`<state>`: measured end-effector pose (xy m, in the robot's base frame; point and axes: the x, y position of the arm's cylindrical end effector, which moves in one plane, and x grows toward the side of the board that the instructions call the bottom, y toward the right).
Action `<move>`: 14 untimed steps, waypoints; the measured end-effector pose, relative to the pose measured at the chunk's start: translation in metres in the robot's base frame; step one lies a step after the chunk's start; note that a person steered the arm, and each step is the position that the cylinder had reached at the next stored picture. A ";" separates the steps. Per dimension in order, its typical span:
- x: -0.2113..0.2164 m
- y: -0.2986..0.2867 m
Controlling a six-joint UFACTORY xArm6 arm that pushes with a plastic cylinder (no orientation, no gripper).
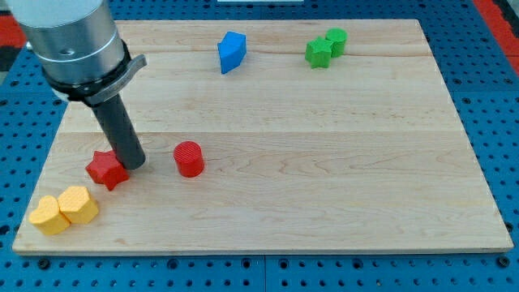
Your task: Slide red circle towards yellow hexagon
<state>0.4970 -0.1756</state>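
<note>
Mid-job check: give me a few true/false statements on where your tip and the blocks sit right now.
1. My tip is right beside the red star. True.
2. My tip touches the red circle. False: there is a gap, with the circle to the tip's right in the view.
3. The yellow hexagon is near the view's bottom left, next to another yellow block. True.
4. The blue block lies beside the red circle. False: it is near the view's top.

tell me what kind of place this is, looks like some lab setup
Probably a robotics lab bench, not a home or workshop. A wooden board lies on a blue perforated base, small coloured blocks such as the red circle and yellow hexagon sit on it, and my tip rests beside a red star.
</note>
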 end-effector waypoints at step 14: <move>-0.010 0.084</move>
<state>0.4866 -0.0911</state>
